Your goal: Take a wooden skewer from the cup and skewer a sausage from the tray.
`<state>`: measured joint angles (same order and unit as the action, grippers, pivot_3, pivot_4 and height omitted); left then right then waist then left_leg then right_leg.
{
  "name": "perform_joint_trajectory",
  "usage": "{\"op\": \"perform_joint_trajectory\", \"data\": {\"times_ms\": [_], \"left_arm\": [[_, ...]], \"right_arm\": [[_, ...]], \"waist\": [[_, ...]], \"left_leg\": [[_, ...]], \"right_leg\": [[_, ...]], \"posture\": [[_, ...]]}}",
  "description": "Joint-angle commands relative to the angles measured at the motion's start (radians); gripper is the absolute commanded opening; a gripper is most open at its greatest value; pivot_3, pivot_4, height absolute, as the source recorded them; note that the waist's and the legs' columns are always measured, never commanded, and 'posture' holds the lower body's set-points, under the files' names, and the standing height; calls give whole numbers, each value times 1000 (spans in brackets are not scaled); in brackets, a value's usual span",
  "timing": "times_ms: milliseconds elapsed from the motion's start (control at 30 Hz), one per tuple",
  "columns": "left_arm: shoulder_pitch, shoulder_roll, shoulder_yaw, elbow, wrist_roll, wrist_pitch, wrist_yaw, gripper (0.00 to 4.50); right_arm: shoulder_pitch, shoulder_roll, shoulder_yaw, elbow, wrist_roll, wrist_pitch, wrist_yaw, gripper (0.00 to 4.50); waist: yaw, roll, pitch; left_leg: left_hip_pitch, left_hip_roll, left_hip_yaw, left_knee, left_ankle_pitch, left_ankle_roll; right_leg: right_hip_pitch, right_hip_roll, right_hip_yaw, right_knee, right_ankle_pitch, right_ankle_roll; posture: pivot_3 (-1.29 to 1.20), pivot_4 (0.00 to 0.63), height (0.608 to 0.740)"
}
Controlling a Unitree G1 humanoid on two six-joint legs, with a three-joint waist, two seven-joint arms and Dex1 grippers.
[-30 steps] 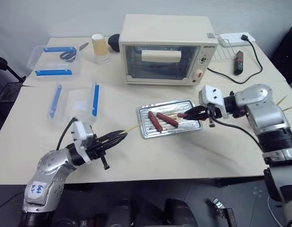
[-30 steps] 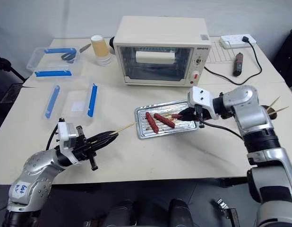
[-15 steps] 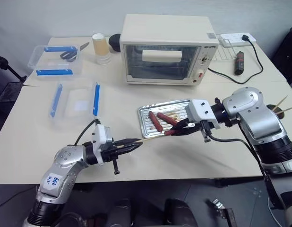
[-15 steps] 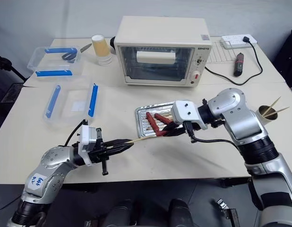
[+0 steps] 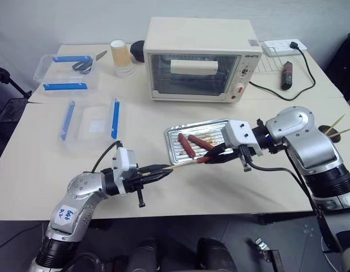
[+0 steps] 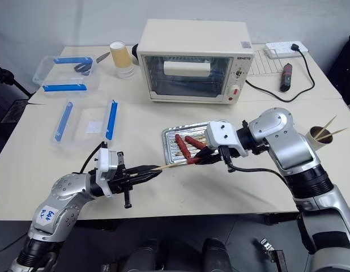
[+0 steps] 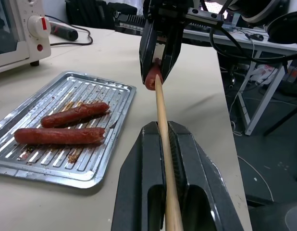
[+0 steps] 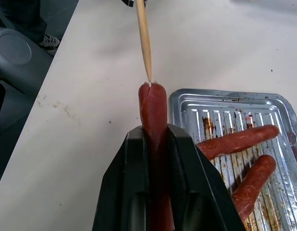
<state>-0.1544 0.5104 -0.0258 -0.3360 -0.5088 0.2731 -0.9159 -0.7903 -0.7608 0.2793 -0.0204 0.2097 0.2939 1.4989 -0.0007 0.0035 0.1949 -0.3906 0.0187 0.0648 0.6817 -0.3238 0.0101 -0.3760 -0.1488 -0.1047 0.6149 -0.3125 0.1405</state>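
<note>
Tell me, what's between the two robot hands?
The wooden stick, held by the left gripper, reaching the sausage in the right gripper, seen in both wrist views.

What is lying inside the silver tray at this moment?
Two sausages lie side by side on the ridged bottom of the tray, among brown grease marks. A third sausage is outside it, held in the right hand. That hand hides the tray's right end from the head views.

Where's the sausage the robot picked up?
The sausage is clamped in the right tool, just off the tray's front edge, its end meeting the wooden skewer tip.
</note>
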Motion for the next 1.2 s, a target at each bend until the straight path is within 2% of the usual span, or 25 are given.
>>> {"op": "perform_joint_trajectory", "data": {"times_ms": [33,567,1200], "left_arm": [[-16,-8,-21,3,9,-6,-1,0],[19,18,5,-8,2,3,0,0],[-16,-1,-19,25,23,-8,8,0]], "right_arm": [[-5,6,-2,-42,13,6,-1,221],[-12,-8,-13,9,-13,-20,0,221],[3,-8,-9,-21,-4,-9,4,221]], "waist": [[0,0,0],[0,0,0],[0,0,0]], "left_leg": [[0,0,0,0,0,0],[0,0,0,0,0,0],[0,0,0,0,0,0]], "right_leg": [[0,0,0,0,0,0],[0,0,0,0,0,0],[0,0,0,0,0,0]], "posture": [[0,150,740],[0,150,740],[0,150,740]]}}
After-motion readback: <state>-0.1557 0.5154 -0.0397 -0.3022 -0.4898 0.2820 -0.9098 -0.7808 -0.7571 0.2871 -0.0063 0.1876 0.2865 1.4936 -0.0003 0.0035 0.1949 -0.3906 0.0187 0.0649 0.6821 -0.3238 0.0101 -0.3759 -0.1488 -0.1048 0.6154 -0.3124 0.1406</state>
